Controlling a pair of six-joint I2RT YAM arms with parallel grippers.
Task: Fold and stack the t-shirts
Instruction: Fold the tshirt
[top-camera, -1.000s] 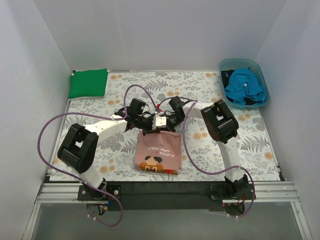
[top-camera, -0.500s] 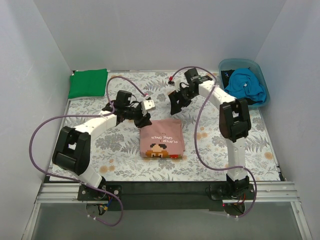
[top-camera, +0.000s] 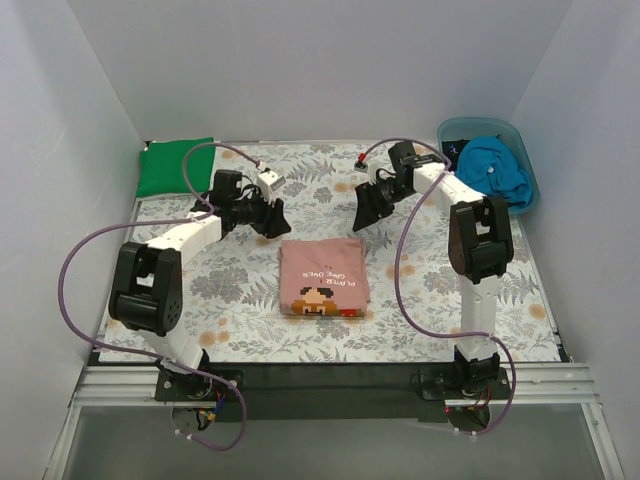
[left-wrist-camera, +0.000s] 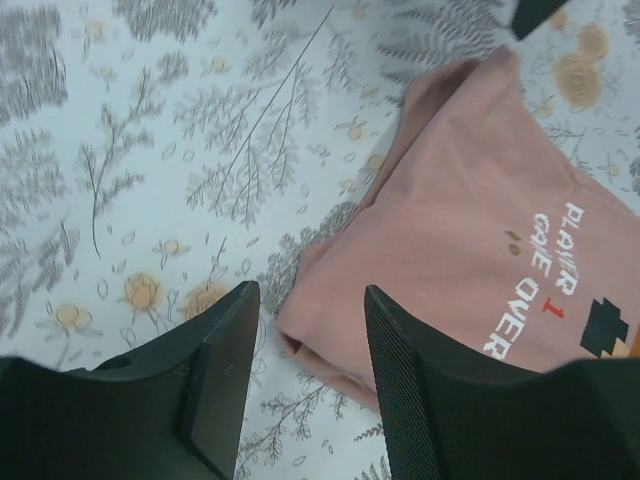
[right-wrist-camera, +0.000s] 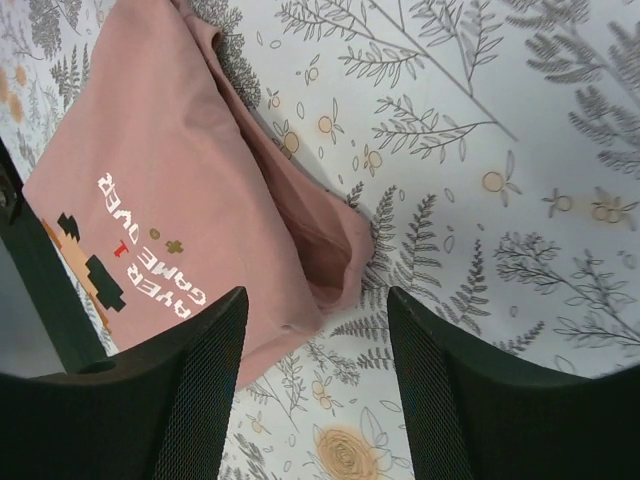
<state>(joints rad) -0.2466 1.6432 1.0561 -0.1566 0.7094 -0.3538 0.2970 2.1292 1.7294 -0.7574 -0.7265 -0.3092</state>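
Both grippers are hanging over the table with jaws spread and nothing between them, so the left gripper (left-wrist-camera: 305, 375) and the right gripper (right-wrist-camera: 315, 385) are each holding air. From the left wrist, the pink t-shirt (left-wrist-camera: 480, 250) sits just past the fingertips and off to the right, with its near corner showing in the gap between the fingers but not touching them. From the right wrist it's similar: one corner of the same shirt pokes into the gap between the fingers and the rest spreads away to the left. In the top view the shirt (top-camera: 323, 279) lies flat in the middle of the floral table covering (top-camera: 240, 300), with the left gripper (top-camera: 272, 215) up and to its left and the right gripper (top-camera: 364, 215) up and to its right, both clear of it. It's folded into a neat rectangle, dusty pink, print side up, reading "PLAYER 1 GAME OVER" with a pixel figure. The edge nearest the right wrist looks a bit loose, with stacked layers showing. A green t-shirt (top-camera: 176, 166) lies folded in the far left corner, and a blue t-shirt (top-camera: 490, 172) is bunched up in the teal tub (top-camera: 528, 192) at far right
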